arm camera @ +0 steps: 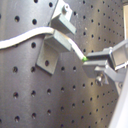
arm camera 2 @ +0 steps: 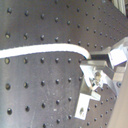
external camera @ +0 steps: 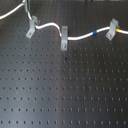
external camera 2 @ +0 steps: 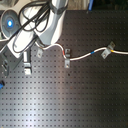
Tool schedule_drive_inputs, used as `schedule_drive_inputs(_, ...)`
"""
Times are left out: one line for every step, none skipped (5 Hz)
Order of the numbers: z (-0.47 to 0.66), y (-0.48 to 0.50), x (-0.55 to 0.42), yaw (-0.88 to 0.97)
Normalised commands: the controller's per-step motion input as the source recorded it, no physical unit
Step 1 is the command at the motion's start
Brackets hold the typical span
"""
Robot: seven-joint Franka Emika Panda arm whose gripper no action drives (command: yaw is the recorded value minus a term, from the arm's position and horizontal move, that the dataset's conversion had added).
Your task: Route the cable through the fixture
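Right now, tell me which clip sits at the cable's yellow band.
The rightmost clip in the first exterior view: the cable's yellow band lies against it. The middle clip has the red band.

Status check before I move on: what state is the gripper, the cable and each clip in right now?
gripper: shut on the cable, just past the fixture.
cable: slack, strung across all three clips.
fixture: cable lies at its forked top; fully seated or not, cannot tell.
upright dark grey clip: cable passes through its top, red band beside it.
angular, tilted clip: cable passes through, yellow band at its edge.
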Motion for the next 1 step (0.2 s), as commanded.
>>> schedule_drive_inputs(0.21, 0.062, -0.052, 0.00)
